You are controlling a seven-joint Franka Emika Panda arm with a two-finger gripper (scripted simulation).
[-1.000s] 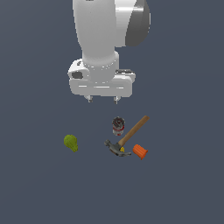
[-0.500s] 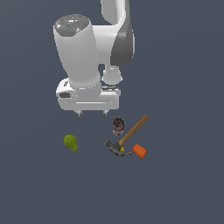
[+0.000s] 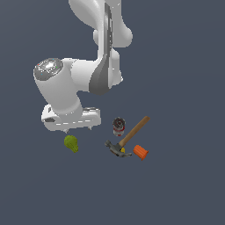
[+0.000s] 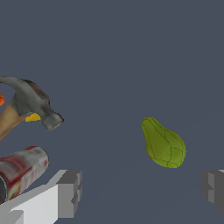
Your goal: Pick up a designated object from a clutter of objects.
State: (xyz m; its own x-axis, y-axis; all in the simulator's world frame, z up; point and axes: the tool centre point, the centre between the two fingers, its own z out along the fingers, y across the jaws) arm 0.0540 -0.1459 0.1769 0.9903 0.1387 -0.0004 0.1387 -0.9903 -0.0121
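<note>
A plain dark grey floor (image 3: 184,184). The gripper (image 3: 78,129) hangs spread wide above the green pear-like fruit (image 3: 71,143), not touching. The hammer (image 3: 128,137) lies well apart.

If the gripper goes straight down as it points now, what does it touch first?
Probably the green pear-shaped fruit: the wrist view shows it between the fingers of the open gripper, slightly off-centre. Depth is uncertain; it might meet bare floor beside it.

- Can (image 4: 19,171): red and white label; its print is too blurred to read in the wrist view and too small in the exterior view.
- Hammer (image 3: 130,136): yellow patch near the head, no lettering to be made out.
- No other text, number or sign legible.
</note>
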